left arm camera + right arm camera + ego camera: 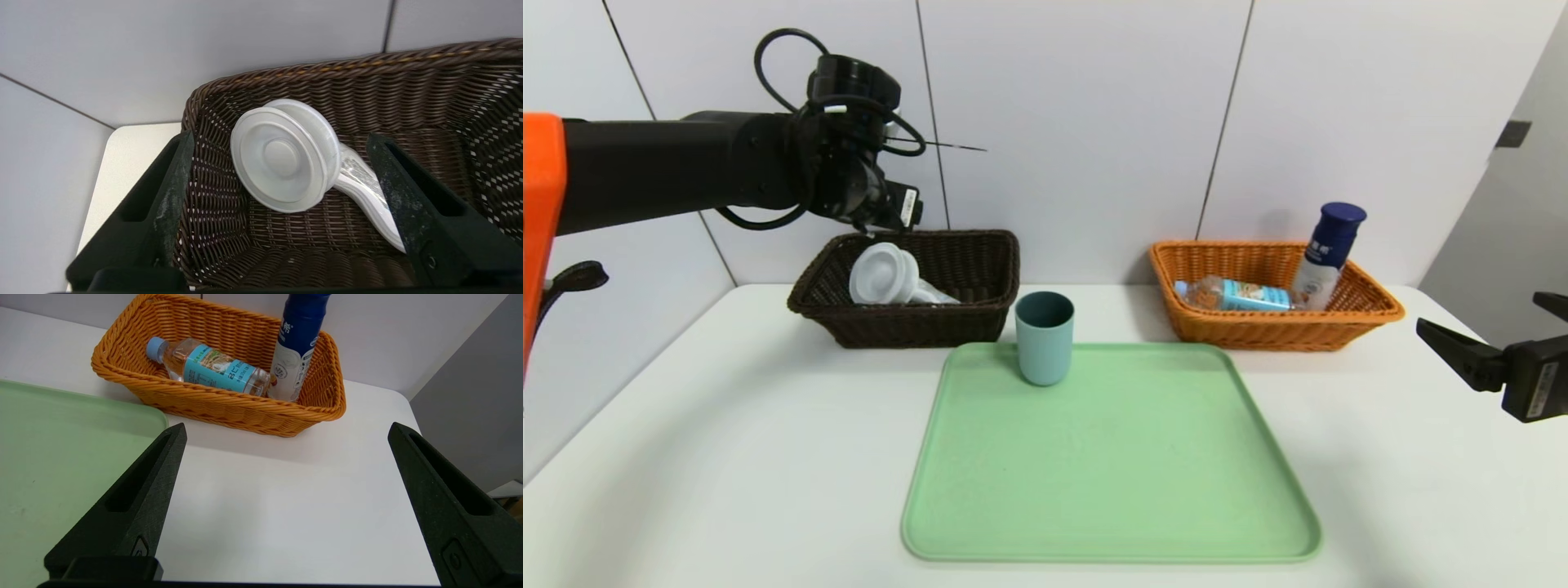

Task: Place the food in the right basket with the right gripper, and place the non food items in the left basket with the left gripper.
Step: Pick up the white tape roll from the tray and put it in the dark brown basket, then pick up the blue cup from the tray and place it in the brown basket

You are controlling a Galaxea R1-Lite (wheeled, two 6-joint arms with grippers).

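Observation:
My left gripper [882,219] [280,136] hangs open over the left end of the dark brown left basket [980,322] [408,81], holding nothing. Below it the round white case [880,273] [286,159] leans on edge against the basket wall, with the slim white bottle [934,296] [367,192] lying partly under it. The teal-grey cup [1045,339] stands upright at the far edge of the green tray [1111,490]. The orange right basket [1258,333] [229,408] holds the water bottle [1237,295] [212,369] lying down and the white navy-capped bottle [1327,257] [292,355] leaning upright. My right gripper [1478,314] [287,428] is open and empty, off to the right.
Both baskets stand at the back of the white table [686,457] against the tiled wall. The tray [61,449] lies in the middle between them. The table's right edge and a grey wall are close to the right gripper.

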